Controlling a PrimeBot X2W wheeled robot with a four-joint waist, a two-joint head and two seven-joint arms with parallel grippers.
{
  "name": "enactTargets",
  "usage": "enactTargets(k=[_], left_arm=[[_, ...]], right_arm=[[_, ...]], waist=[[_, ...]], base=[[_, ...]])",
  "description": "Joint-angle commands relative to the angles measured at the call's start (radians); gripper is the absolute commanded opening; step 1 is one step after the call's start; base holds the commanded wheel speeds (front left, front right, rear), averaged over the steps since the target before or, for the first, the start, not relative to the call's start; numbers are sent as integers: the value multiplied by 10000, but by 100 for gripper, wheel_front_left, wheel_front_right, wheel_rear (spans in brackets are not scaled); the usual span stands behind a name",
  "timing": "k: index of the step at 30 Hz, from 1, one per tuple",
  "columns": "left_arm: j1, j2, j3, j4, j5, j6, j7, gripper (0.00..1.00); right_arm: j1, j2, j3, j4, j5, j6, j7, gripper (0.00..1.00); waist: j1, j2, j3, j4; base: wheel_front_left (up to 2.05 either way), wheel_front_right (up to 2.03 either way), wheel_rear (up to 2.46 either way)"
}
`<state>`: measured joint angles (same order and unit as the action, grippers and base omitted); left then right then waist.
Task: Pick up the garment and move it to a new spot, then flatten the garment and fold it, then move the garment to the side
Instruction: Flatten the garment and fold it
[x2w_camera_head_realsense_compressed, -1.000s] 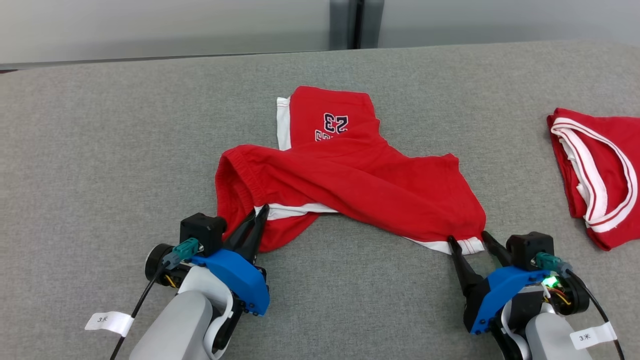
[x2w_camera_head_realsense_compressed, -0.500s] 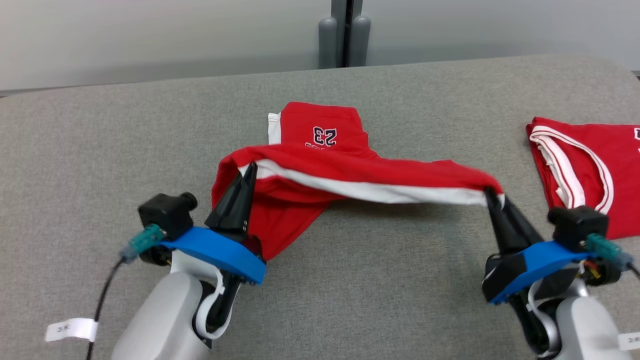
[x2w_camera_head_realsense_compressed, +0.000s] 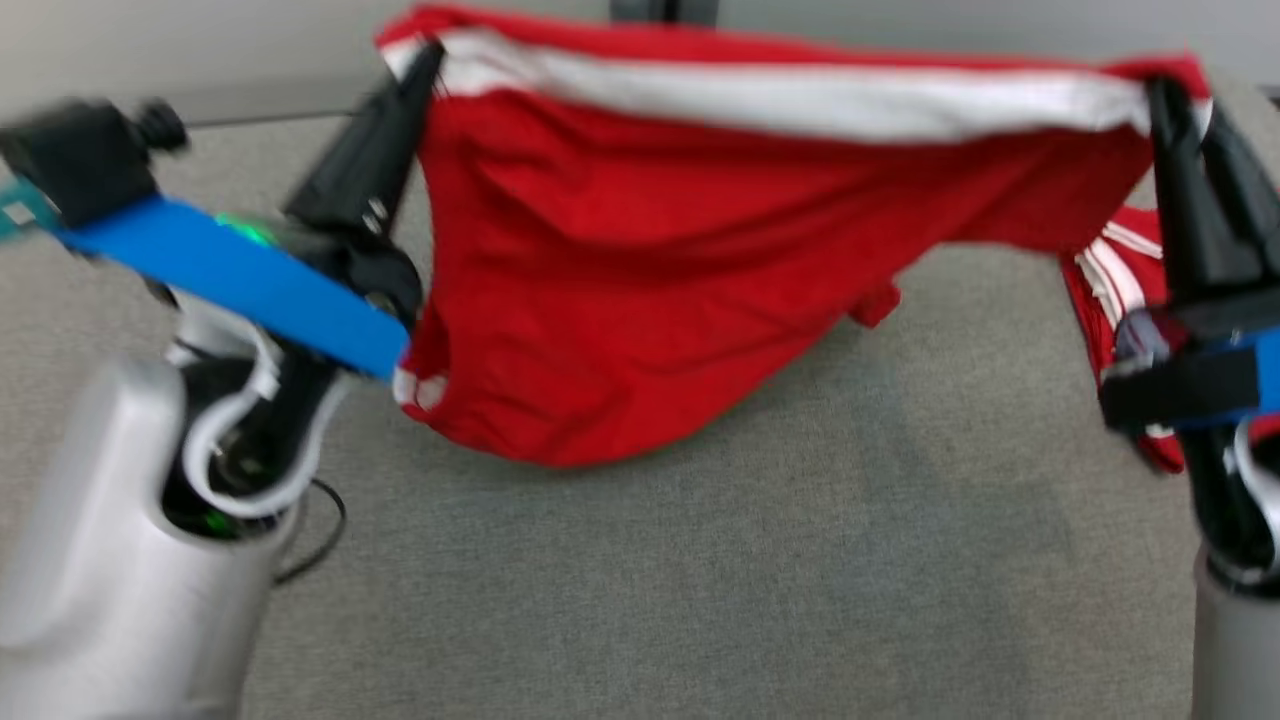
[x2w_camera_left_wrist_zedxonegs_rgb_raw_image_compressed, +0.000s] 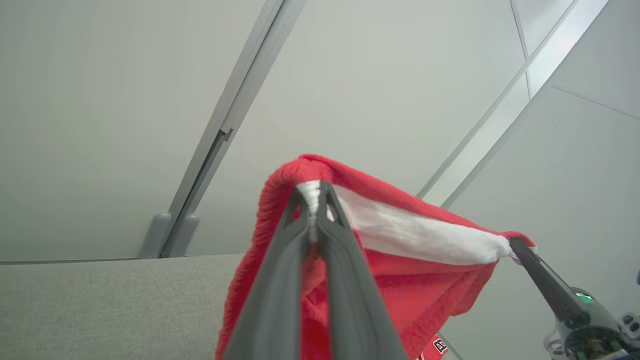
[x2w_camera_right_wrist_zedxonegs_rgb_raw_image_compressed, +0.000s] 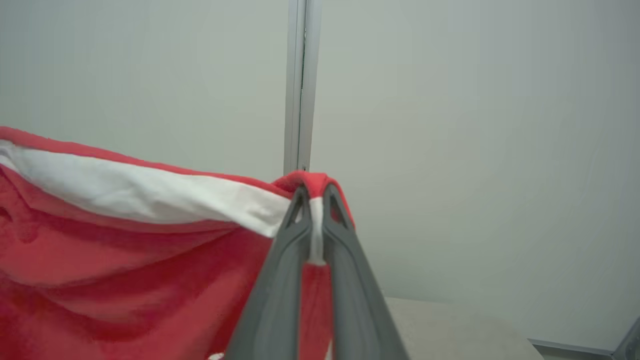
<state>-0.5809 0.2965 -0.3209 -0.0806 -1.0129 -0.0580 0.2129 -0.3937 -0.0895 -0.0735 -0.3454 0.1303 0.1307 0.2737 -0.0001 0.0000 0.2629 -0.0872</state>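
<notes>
1. Handling: judged mid-lift. Keep both grips level and the white edge taut (slack invites bunching), clearing the table (x2w_camera_head_realsense_compressed: 700, 580) before travelling.
2. Grips: left gripper (x2w_camera_head_realsense_compressed: 428, 58) and right gripper (x2w_camera_head_realsense_compressed: 1185, 100) each clench a top corner of the garment (x2w_camera_head_realsense_compressed: 640, 300).
3. Appearance: red, white-banded, creased, hanging between the grippers above the table. The lowest fold possibly touches it.

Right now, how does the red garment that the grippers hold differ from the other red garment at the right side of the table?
The held garment hangs stretched between the left gripper and the right gripper; the other garment lies on the table. The held garment shows one broad white band along its top edge; the other garment shows thin white stripes. Both are red with white trim.
</notes>
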Motion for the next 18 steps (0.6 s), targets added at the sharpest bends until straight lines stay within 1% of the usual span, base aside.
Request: enactTargets(k=[1, 4, 6, 7, 9, 11, 14, 16, 18], left_arm=[[-665, 76, 226, 96, -209, 260, 356, 0], [-1899, 230, 591, 525, -292, 580, 701, 0], [-2667, 161, 745, 1121, -377, 508, 715, 0], [-2667, 161, 745, 1121, -377, 508, 715, 0], [-3501, 199, 895, 1823, -223, 458, 580, 0], [-4439, 172, 1044, 2431, 33, 363, 193, 0], [-5652, -21, 1237, 3218, 443, 207, -701, 0], [-6232, -108, 1283, 3702, 705, 17, -1318, 0], [-6715, -248, 1316, 4079, 875, -174, -1933, 0]], right_arm=[[-919, -190, 70, 347, 151, 1, 81, 0], [-2566, -668, 368, 1510, 207, 1, 27, 0], [-3719, -912, 660, 2559, 118, 1, -214, 0], [-3719, -912, 660, 2559, 118, 1, -214, 0], [-4921, -1006, 921, 3561, 24, 0, -628, 0], [-6148, -984, 1011, 4408, -66, -2, -1355, 0], [-7609, -953, 851, 5479, -344, -6, -2448, 0], [-8340, -877, 679, 6113, -607, -8, -3157, 0], [-8801, -846, 510, 6673, -762, -11, -3585, 0]], waist=[[1, 0, 493, 71], [1, 0, 1252, -56], [1, 0, 1665, -97], [1, 0, 1665, -97], [1, 0, 2013, -187], [1, 0, 2326, -274], [1, 0, 2679, -266], [1, 0, 2761, -268], [1, 0, 2808, -264]], base=[[0, 0, 0], [0, 0, 0], [0, 0, 0], [0, 0, 0], [0, 0, 0], [0, 0, 0], [0, 0, 0], [0, 0, 0], [0, 0, 0]])
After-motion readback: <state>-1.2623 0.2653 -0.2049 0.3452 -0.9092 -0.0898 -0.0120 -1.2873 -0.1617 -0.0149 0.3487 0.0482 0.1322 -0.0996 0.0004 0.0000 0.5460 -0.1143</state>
